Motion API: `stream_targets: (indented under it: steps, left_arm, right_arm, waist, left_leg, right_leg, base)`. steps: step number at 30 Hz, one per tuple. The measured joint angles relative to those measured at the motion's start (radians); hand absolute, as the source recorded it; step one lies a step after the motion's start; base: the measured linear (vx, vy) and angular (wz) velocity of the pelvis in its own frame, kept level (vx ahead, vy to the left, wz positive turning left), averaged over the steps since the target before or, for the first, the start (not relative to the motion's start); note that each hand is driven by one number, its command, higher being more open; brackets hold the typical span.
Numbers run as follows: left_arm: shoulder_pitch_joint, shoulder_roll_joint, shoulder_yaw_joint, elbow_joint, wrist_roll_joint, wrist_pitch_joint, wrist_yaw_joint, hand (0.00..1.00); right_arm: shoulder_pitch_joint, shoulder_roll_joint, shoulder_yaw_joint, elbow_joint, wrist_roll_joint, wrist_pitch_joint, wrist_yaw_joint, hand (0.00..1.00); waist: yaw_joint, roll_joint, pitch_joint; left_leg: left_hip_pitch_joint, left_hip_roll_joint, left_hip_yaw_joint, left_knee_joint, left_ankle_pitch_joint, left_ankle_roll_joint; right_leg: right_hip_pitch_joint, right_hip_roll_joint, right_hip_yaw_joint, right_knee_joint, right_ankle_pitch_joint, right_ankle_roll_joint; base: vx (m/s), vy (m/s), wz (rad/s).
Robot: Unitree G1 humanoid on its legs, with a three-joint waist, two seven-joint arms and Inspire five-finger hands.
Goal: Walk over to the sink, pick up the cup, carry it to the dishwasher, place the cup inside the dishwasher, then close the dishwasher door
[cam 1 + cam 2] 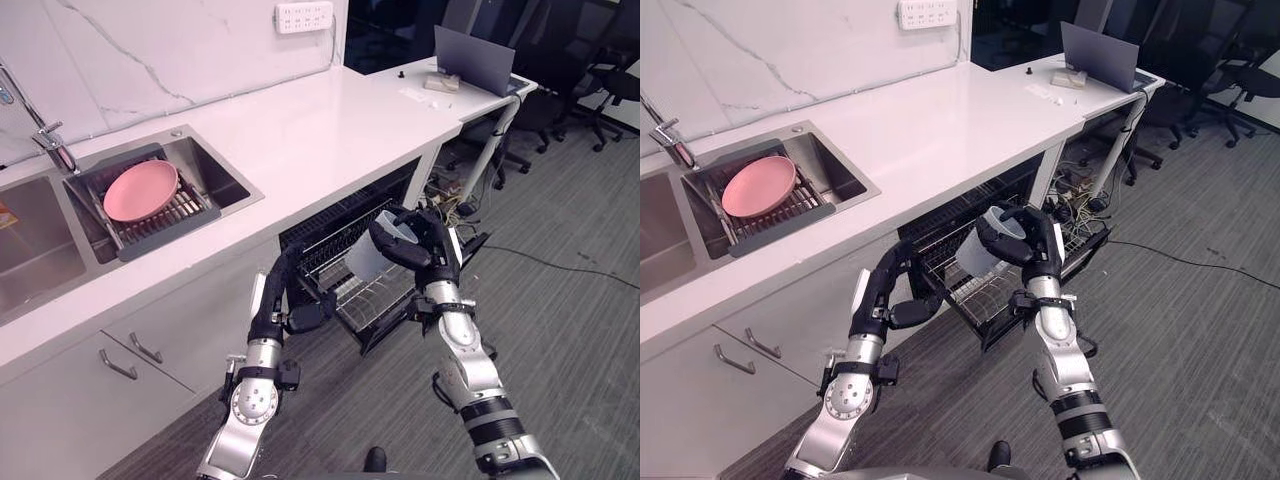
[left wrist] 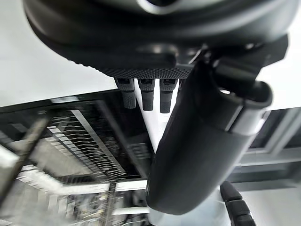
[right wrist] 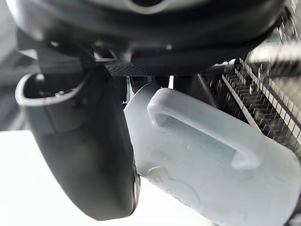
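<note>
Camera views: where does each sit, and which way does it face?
Left eye view: head, looking down at sink, dishwasher rack, both arms.
Right eye view: head, slightly aside; same scene, right hand holding cup.
Left wrist view: left wrist, along left hand toward the dishwasher rack.
Right wrist view: right wrist, along right hand to the cup.
Shared: both wrist views show the dishwasher rack.
</note>
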Motion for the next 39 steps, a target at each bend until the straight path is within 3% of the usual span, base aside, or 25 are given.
stream_targets:
  steps: [2,6,10,17,18,30,32,39]
  left_arm:
    - [0.007,0.003,0.002,0.021,-0.018,-0.002,-0.007,0.90]
    - [0.010,-0.001,0.068,0.080,-0.067,-0.005,-0.014,0.90]
    - [-0.021,-0.002,0.144,0.158,-0.136,-0.010,-0.003,0.90]
    - [-0.060,-0.001,0.240,0.235,-0.192,-0.016,0.046,0.90]
    - [-0.066,-0.002,0.246,0.252,-0.193,-0.016,0.053,0.90]
    - [-0.128,-0.010,0.257,0.311,-0.193,-0.025,0.064,0.90]
    - [-0.129,-0.018,0.257,0.311,-0.193,-0.030,0.064,0.90]
    - [-0.126,-0.041,0.257,0.325,-0.190,-0.030,0.064,0.90]
  right_arm:
    - [-0.029,-0.021,-0.002,0.044,-0.076,0.012,-0.008,0.30]
    - [-0.156,-0.053,-0.004,0.204,-0.241,0.053,-0.035,0.30]
    - [-0.367,-0.125,-0.028,0.370,-0.317,0.083,-0.076,0.30]
    - [-0.602,-0.217,-0.061,0.594,-0.403,0.122,-0.119,0.30]
    - [-0.619,-0.220,-0.067,0.602,-0.419,0.123,-0.124,0.90]
    - [-0.644,-0.201,-0.115,0.621,-0.427,0.156,-0.162,0.90]
    - [-0.627,-0.199,-0.134,0.565,-0.427,0.163,-0.173,0.90]
    - [-0.364,-0.109,-0.225,0.074,-0.455,0.148,-0.260,0.90]
  waist:
    - [0.002,0.001,0.024]
    - [0.004,0.006,0.129]
    - [0.028,0.043,0.256]
    - [0.056,0.080,0.373]
    - [0.057,0.085,0.376]
    - [0.079,0.091,0.396]
    - [0.077,0.091,0.398]
    - [0.059,0.082,0.400]
  left_leg:
    - [-0.030,0.000,-0.013,0.011,0.003,0.003]
    - [-0.117,-0.003,-0.044,0.064,0.011,0.012]
    - [-0.227,-0.001,-0.073,0.147,0.012,0.014]
    - [-0.366,0.001,-0.118,0.232,0.010,0.019]
    - [-0.392,0.000,-0.119,0.239,0.010,0.020]
    - [-0.432,-0.001,-0.134,0.245,0.024,0.040]
    - [-0.427,-0.001,-0.134,0.244,0.024,0.040]
    - [-0.334,0.000,-0.153,0.198,0.024,0.029]
  right_leg:
    - [-0.017,-0.005,-0.012,0.002,0.002,0.003]
    - [-0.087,-0.019,-0.040,0.046,0.002,0.002]
    - [-0.184,-0.043,-0.051,0.135,-0.011,-0.007]
    - [-0.297,-0.068,-0.080,0.224,-0.023,-0.018]
    - [-0.320,-0.071,-0.081,0.232,-0.023,-0.018]
    - [-0.354,-0.070,-0.086,0.235,-0.023,-0.020]
    - [-0.348,-0.069,-0.076,0.234,-0.023,-0.020]
    - [-0.252,-0.062,-0.067,0.209,-0.037,-0.009]
  base:
    - [-0.08,-0.001,0.22]
    - [-0.08,0.011,0.22]
    - [-0.14,0.043,0.21]
    - [-0.14,0.015,0.19]
    - [-0.14,0.008,0.09]
    - [0.00,0.006,0.02]
    - [0.02,0.011,0.00]
    - [0.00,0.015,0.08]
